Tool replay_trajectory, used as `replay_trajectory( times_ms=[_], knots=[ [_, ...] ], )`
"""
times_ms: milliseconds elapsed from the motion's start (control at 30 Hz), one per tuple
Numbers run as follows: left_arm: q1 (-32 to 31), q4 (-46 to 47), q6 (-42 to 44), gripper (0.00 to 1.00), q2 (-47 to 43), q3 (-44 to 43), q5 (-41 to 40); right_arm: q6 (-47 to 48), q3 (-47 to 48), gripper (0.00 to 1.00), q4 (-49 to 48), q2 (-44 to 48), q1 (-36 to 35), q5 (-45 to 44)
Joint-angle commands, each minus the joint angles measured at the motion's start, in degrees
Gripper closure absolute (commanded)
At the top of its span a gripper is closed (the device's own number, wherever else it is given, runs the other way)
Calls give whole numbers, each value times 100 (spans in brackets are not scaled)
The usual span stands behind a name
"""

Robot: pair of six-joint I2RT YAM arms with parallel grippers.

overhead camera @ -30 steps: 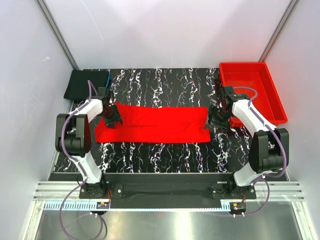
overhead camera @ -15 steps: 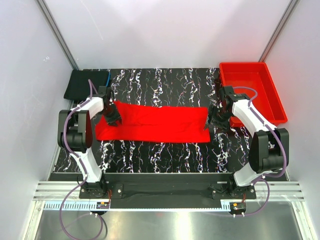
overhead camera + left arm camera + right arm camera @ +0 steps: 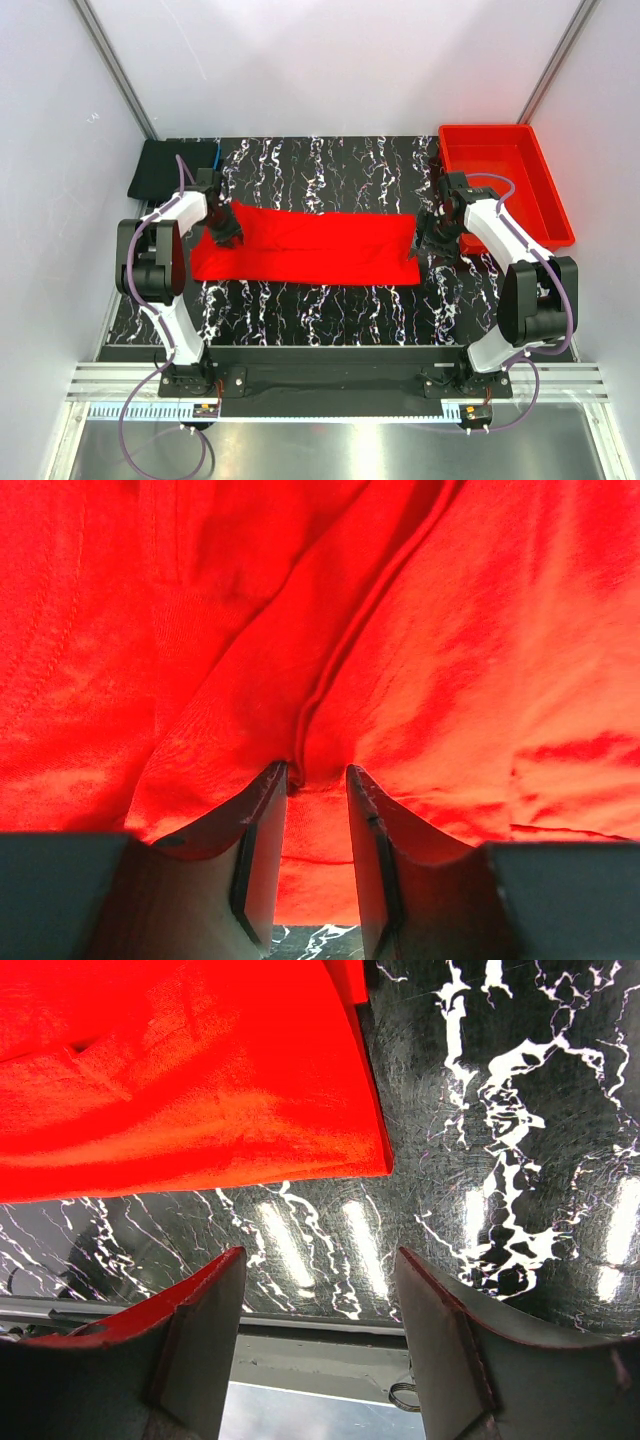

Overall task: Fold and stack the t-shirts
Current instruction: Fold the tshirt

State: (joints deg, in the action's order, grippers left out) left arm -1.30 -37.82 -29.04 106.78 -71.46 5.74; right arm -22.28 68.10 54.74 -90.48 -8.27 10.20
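The table top (image 3: 320,310) is black with white marble-like veins and shows bright streaks of reflected light. Plain white walls (image 3: 330,60) close it in at the back and both sides, with grey metal struts (image 3: 115,70) slanting up the back corners. A ribbed aluminium rail (image 3: 100,380) and a shiny steel sheet (image 3: 330,450) lie along the near edge.

The left arm (image 3: 165,225) folds at the elbow and reaches inward with its wrist tipped down. The left gripper (image 3: 315,780) has its jaws drawn narrow, closing over a raised ridge of the red t-shirt (image 3: 450,680). The right arm (image 3: 500,235) mirrors it, wrist pitched down, and the right gripper (image 3: 320,1270) hangs with jaws spread wide, gripping nothing.
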Motion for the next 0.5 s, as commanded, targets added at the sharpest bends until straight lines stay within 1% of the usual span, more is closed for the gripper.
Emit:
replay_trajectory(
  times_ms=[0,133,267,333,367,400,467],
  knots=[
    [16,91,-67,65,18,-307,-125,14,81,31,-69,118,-43,88],
    [16,56,-32,66,123,-290,-160,22,81,31,-69,100,-43,97],
    [16,126,-32,71,150,-246,-99,13,55,32,-60,109,-34,88],
    [16,144,-14,79,167,-254,-55,13,55,32,-69,109,-43,88],
    [7,126,-6,85,167,-298,-29,13,55,32,-60,101,-43,79],
    [7,100,-5,100,159,-324,15,5,63,32,-60,100,-43,88],
    [-54,91,3,100,62,-395,33,-13,72,31,-51,100,-43,79]
  ],
)
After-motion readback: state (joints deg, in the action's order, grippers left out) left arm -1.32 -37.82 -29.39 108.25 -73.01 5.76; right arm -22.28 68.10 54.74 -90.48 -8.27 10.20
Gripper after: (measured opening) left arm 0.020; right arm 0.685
